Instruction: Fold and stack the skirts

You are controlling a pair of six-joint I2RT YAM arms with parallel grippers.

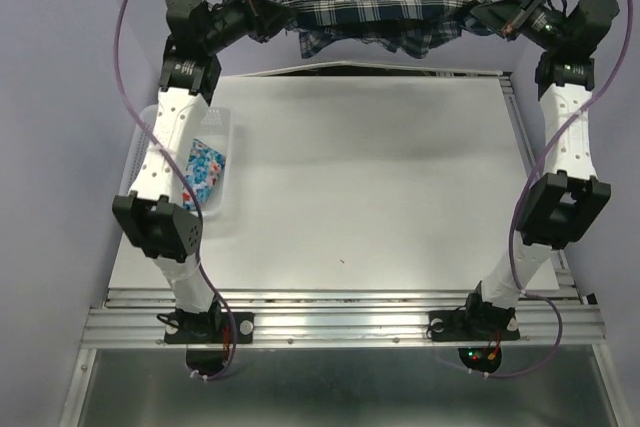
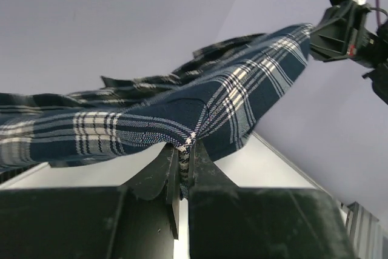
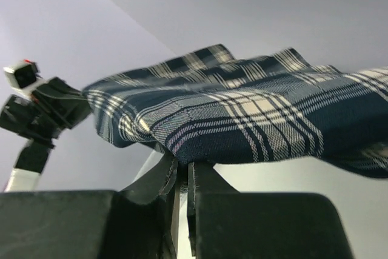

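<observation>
I am pinching the plaid skirt [image 2: 182,110] in my left gripper [image 2: 183,150]: its two dark fingers are sitting almost together, with a fold of the cloth's edge caught between their tips. My right gripper [image 3: 182,165] is doing the same at the other end, its fingers pressing close on a bunched edge of the fabric. Both grippers are hanging in the air out past the far edge of the table [image 1: 380,177], pointing toward each other. The plaid skirt is stretching between them as a long band, fairly straight along its top and drooping in loose folds and pleats below. In both wrist views the cloth is hanging clear of the white tabletop beneath it. Seen from my left wrist, the plaid skirt is running up and away to the right until it is meeting my right gripper. Seen from my right wrist, it is running off to the left toward my left gripper. A plain lilac wall [image 1: 60,67] is standing behind everything. Back from my left gripper, toward my left base, the floral skirt [image 1: 205,172] is lying crumpled in a white basket [image 1: 225,122], partly hidden under my left forearm. The basket is sitting at the table's left edge, well apart from the plaid skirt. A purple cable [image 1: 125,37] is looping out from each of my wrists and down toward the bases.
</observation>
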